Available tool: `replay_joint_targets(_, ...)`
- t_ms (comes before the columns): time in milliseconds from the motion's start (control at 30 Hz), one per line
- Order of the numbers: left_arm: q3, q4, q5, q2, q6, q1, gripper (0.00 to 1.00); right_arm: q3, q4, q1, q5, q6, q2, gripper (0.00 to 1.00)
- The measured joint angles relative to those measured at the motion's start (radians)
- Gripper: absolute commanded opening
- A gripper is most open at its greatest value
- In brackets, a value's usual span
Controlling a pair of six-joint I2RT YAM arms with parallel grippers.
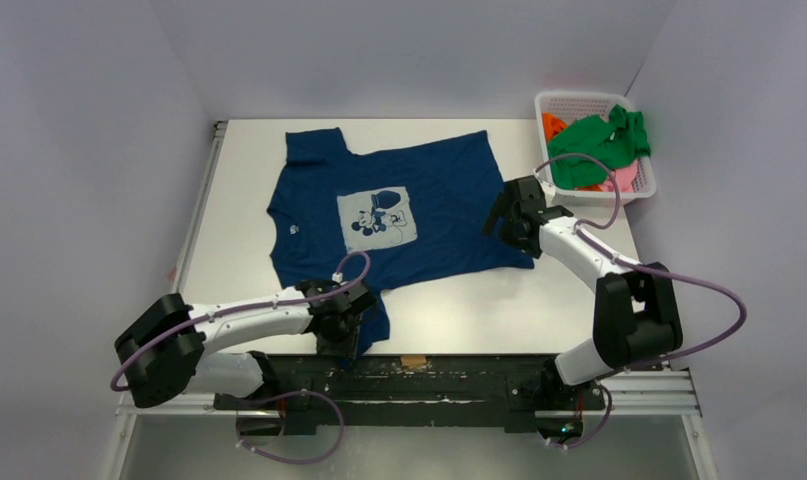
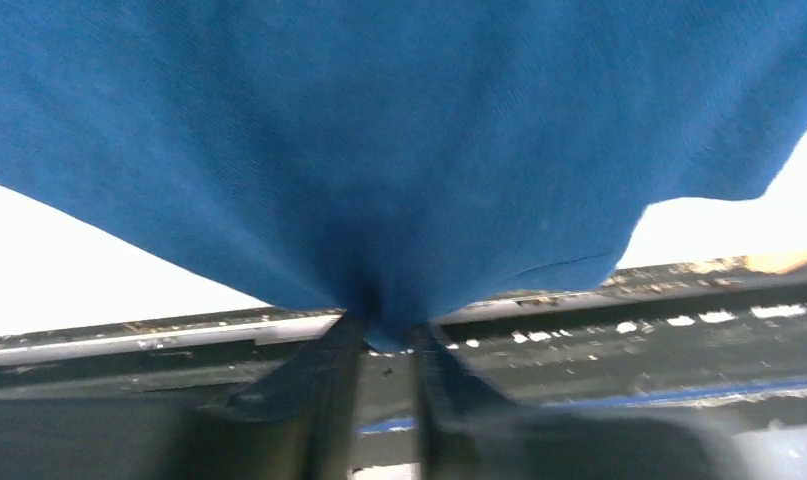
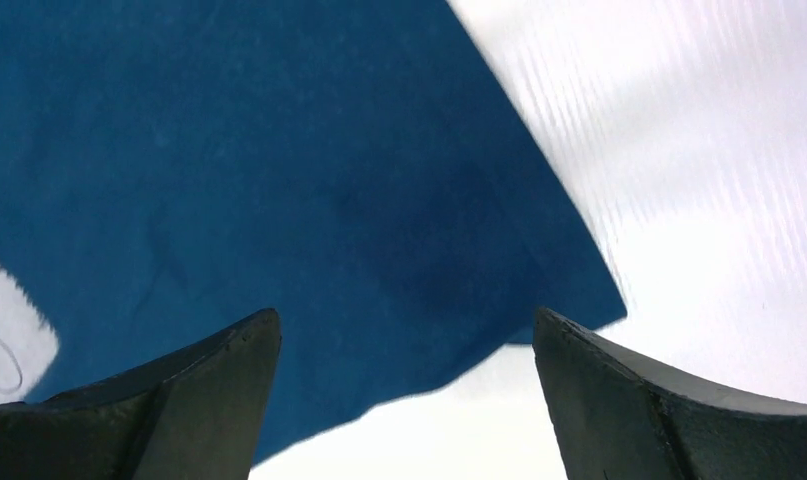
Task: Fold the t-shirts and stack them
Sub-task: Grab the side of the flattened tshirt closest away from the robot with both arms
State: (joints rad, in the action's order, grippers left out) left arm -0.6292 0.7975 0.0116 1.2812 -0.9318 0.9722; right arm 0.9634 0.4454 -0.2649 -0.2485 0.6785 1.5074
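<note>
A navy blue t-shirt [image 1: 399, 200] with a pale chest print lies spread on the white table, collar to the left. My left gripper [image 1: 341, 338] is shut on its near sleeve at the table's front edge; in the left wrist view [image 2: 387, 335] the cloth [image 2: 399, 150] is pinched between the fingers. My right gripper [image 1: 499, 222] is open over the shirt's right hem corner [image 3: 579, 290]; the right wrist view [image 3: 404, 330] shows nothing between the fingers. Green [image 1: 604, 145], orange [image 1: 552, 125] and pink [image 1: 627, 176] shirts lie in the basket.
The white lattice basket [image 1: 554, 100] stands at the back right corner of the table. Grey walls close in the sides and back. The black rail [image 1: 429, 365] with the arm bases runs along the near edge.
</note>
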Motion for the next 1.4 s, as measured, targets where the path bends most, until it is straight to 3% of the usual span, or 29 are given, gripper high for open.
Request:
replay_joint_targets(267, -0.010, 0.120, 0.111, -0.012, -0.064, 0.000, 0.00, 0.055, 0.020, 0.068, -0.002, 0.000, 0.137, 0.85)
replay_joint_targets(567, -0.065, 0.346, 0.184, -0.193, -0.132, 0.000, 0.00, -0.077, 0.046, 0.101, -0.050, 0.031, 0.053, 0.80)
replay_joint_targets(633, -0.070, 0.391, 0.183, -0.229, -0.140, 0.000, 0.00, -0.101, 0.042, 0.102, -0.053, 0.036, 0.046, 0.72)
replay_joint_targets(767, -0.085, 0.467, 0.186, -0.277, -0.161, 0.000, 0.00, -0.117, 0.032, 0.102, -0.047, 0.041, 0.047, 0.45)
replay_joint_targets(933, -0.117, 0.520, 0.199, -0.288, -0.184, 0.000, 0.00, -0.185, 0.015, 0.103, -0.025, 0.057, -0.026, 0.35)
replay_joint_targets(1400, -0.119, 0.576, 0.187, -0.388, -0.206, 0.000, 0.00, -0.420, 0.180, 0.102, 0.076, 0.126, -0.424, 0.38)
